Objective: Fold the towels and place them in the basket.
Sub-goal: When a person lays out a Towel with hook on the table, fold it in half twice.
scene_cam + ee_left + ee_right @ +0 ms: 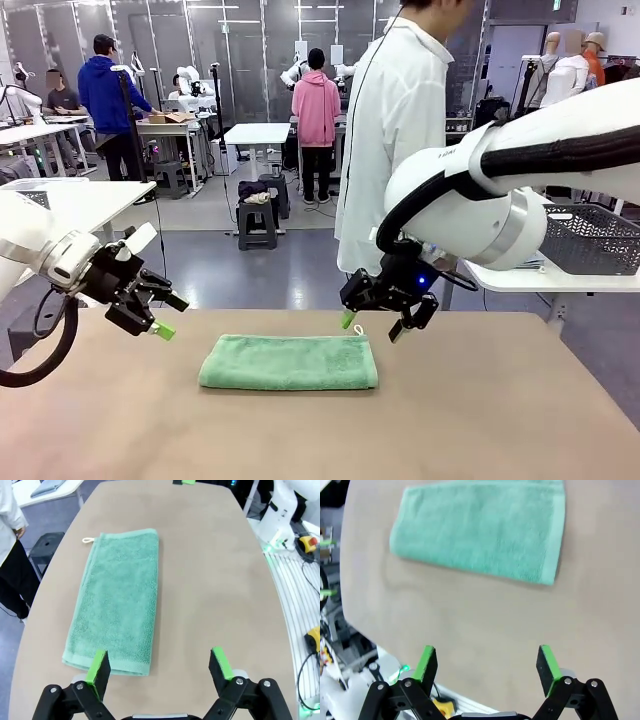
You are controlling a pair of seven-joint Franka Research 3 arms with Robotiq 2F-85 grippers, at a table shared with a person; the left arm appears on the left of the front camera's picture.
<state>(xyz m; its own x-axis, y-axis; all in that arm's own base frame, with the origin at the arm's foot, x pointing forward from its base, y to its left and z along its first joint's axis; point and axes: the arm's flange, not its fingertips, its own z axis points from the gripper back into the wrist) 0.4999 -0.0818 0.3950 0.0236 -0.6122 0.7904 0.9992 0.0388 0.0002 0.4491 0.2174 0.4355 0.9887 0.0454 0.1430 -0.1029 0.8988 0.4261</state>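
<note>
Green towel (288, 362) lies folded on the worktop (300, 435); left claw (172, 315) at its nine o'clock, right claw (372, 326) at two, both spread and empty, likely poised to refold.

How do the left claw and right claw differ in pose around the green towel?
The left claw hangs off the green towel's left end, tilted sideways toward it. The right claw hangs off its right end, pointing more downward. Both are open and empty.
</note>
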